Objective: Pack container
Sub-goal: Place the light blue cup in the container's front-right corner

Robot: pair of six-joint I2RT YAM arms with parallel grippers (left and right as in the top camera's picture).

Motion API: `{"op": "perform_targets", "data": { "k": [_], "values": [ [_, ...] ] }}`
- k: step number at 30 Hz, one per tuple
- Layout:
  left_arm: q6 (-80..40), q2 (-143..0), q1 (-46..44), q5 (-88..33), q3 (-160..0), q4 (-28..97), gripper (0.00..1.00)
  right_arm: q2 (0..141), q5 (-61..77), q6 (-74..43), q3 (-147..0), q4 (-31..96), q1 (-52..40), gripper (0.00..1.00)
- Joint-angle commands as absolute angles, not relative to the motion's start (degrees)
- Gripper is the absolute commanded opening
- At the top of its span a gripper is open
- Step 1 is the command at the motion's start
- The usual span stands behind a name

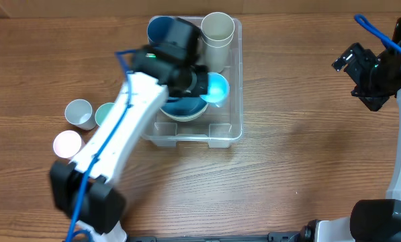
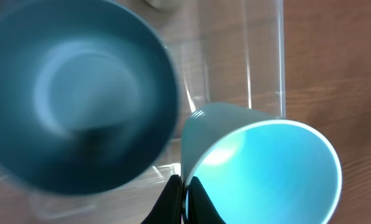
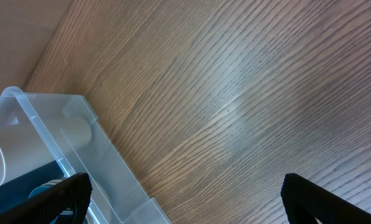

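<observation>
The left gripper (image 2: 185,193), pinched shut on a light blue cup's (image 2: 266,174) rim, hangs over the clear container (image 1: 220,134) mid-table (bowls (image 1: 183,111) and a cream cup (image 1: 217,30) already inside); three cups (image 1: 79,113) remain outside, while the right gripper (image 1: 365,70) stands wide open, empty

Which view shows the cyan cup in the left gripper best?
Left wrist: the cyan cup is large and close, its rim pinched in the shut left gripper. Overhead shows it small, over the container, beside the arm. Right wrist shows the container's corner; the cyan cup cannot be made out.
</observation>
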State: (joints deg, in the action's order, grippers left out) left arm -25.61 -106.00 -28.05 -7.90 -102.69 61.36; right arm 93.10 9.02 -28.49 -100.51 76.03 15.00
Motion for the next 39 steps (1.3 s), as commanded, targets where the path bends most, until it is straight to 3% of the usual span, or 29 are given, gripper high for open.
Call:
{"op": "perform_targets", "data": {
  "k": [1, 18, 19, 20, 25, 35, 36, 37, 39],
  "values": [
    [-28.8, -111.4, -32.3, -5.1, -103.6, 59.7, 0.04, 92.5, 9.1, -28.5, -102.3, 75.8, 15.1, 1.00],
    [-28.9, -116.8, -34.2, -3.2, -103.6, 59.6, 0.06, 92.5, 9.1, -28.5, -102.3, 75.4, 15.1, 1.00],
    [-29.0, -116.8, -34.2, -4.2, -103.6, 59.7, 0.10, 92.5, 9.1, -28.5, -102.3, 75.4, 15.1, 1.00],
    [-28.9, -116.8, -34.2, -5.0, -103.6, 60.1, 0.24, 92.5, 9.1, -28.5, -102.3, 75.4, 15.1, 1.00],
    [-28.9, -114.7, -34.0, -4.9, -103.7, 60.8, 0.42, 92.5, 9.1, -28.5, -102.3, 75.5, 15.1, 1.00],
    [-28.9, -101.9, -32.0, -0.9, -103.7, 63.2, 0.41, 92.5, 9.1, -28.5, -102.3, 75.5, 15.1, 1.00],
    [-28.9, -100.4, -31.6, -0.4, -103.7, 64.2, 0.33, 92.5, 9.1, -28.5, -102.3, 75.5, 15.1, 1.00],
    [-28.9, -99.7, -31.2, 1.0, -103.7, 65.3, 0.31, 92.5, 9.1, -28.5, -102.3, 75.5, 15.1, 1.00],
    [-30.5, -98.4, -29.9, 6.5, -103.7, 69.1, 0.35, 92.5, 9.1, -28.5, -102.3, 75.6, 15.1, 1.00]
  ]
}}
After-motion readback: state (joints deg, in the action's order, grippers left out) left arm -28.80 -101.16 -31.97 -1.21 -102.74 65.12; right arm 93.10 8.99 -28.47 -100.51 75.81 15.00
